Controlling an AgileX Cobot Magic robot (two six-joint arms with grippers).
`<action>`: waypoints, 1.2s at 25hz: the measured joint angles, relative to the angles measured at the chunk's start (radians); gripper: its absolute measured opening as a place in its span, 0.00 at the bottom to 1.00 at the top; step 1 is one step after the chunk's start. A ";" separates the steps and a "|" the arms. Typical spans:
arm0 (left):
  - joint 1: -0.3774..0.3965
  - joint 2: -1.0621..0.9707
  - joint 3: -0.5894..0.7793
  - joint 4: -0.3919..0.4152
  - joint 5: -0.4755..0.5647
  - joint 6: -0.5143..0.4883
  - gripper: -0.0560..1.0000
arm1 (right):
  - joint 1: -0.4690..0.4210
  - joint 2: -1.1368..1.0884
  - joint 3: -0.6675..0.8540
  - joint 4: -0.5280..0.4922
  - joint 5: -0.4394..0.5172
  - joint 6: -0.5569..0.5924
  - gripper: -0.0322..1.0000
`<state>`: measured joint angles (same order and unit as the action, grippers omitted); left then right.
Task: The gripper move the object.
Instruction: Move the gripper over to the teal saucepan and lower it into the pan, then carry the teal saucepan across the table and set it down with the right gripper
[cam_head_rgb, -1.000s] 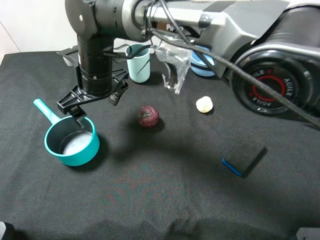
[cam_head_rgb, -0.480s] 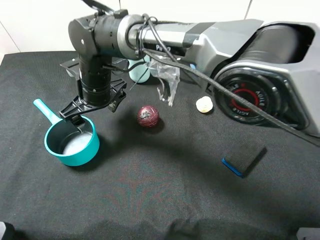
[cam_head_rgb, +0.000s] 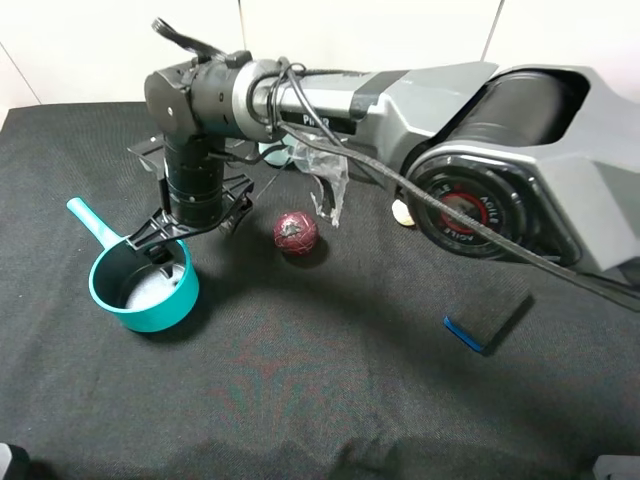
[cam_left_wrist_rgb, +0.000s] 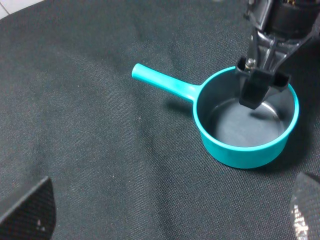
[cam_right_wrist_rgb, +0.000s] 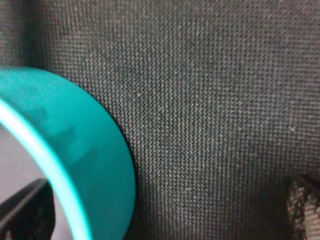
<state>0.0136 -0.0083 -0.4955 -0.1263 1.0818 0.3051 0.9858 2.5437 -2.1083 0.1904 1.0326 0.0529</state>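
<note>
The pan (cam_head_rgb: 160, 308) stands upright on the left of the black cloth (cam_head_rgb: 300, 400). Its grey inside shows, and its handle (cam_head_rgb: 95, 222) points far and left.

The right arm reaches across the middle from the right. The right gripper (cam_head_rgb: 192, 232) points straight down over the pan's far right rim. Its jaws are spread. 1 finger (cam_left_wrist_rgb: 257, 90) dips inside the pan, close to the inner wall. The other stands outside to the right, clear of the pan. The right wrist view is filled by the teal wall (cam_right_wrist_rgb: 85, 165) against the cloth, with a dark finger edge just inside the rim. I cannot tell whether that finger touches the wall.

The left gripper (cam_left_wrist_rgb: 165, 209) shows only in its own wrist view. Its 2 blurred dark fingertips (cam_left_wrist_rgb: 27, 212) are wide apart, with only cloth between them, and the pan lies apart from them.

A dark red ball (cam_head_rgb: 296, 231) lies on the cloth just right of the right gripper, apart from the pan. A black block (cam_head_rgb: 487, 318) with a blue edge lies well to the right, nearer than the ball. A cream lump (cam_head_rgb: 401, 210) is half hidden behind the arm.
</note>
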 joint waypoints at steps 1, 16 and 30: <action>0.000 0.000 0.000 0.000 0.000 0.000 0.99 | 0.000 0.005 0.000 0.003 0.000 0.000 0.70; 0.000 0.000 0.000 0.000 0.000 0.000 0.99 | 0.000 0.012 0.000 0.033 -0.006 0.002 0.52; 0.000 0.000 0.000 0.000 0.000 0.000 0.99 | 0.000 0.012 0.000 0.029 -0.008 0.005 0.04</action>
<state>0.0136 -0.0083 -0.4955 -0.1263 1.0818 0.3051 0.9858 2.5552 -2.1083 0.2199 1.0249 0.0577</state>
